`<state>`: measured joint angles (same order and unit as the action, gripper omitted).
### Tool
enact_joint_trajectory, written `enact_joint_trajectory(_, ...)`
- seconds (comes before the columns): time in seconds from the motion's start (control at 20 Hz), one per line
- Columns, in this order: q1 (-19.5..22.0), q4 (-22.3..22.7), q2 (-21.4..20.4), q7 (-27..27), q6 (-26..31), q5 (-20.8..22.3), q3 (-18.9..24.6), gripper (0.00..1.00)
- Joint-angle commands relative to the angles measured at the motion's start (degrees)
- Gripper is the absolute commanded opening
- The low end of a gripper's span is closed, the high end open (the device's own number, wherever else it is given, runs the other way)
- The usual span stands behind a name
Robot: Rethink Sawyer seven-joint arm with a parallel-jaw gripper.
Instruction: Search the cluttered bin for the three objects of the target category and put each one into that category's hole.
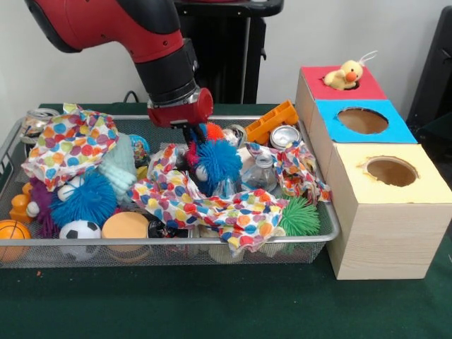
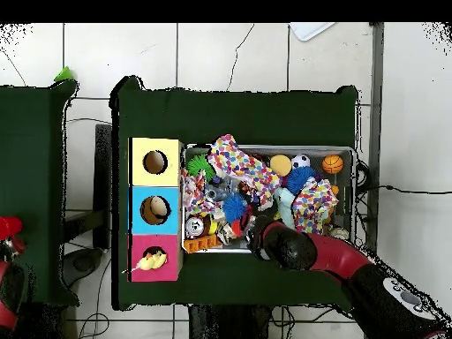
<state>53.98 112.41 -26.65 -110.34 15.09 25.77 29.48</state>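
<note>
Wire-mesh bin (image 1: pixel 321 212) on the green counter (image 1: pixel 212 304) as landmark. At its left end: orange mini basketball (image 1: pixel 12 235), blue spiky ball (image 1: pixel 86 200), dotted cloth (image 1: pixel 70 141). Over its middle: red and black arm reaching down, gripper (image 1: pixel 195 141) sunk among the clutter beside a second blue spiky ball (image 1: pixel 217 161); ordered closed; cannot tell whether anything is held. Toward its right end: green spiky ball (image 1: pixel 299 215), orange brick (image 1: pixel 272 121). Just right of the bin: wooden box with yellow, blue and red tops; yellow duckling (image 1: pixel 345 75) sitting in the red-surround hole (image 1: pixel 353 85).
</note>
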Motion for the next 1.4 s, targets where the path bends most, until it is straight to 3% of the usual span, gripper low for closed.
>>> enact_joint_trajectory(0.05,-0.2,5.1,-1.0,0.9,13.0,-5.3,6.7,0.0)
enact_joint_trajectory(1.15,1.0,7.5,-4.7,1.8,20.4,-9.4,7.9,0.0)
enact_joint_trajectory(1.4,-0.7,5.4,-6.6,6.7,27.8,-4.2,2.9,0.0)
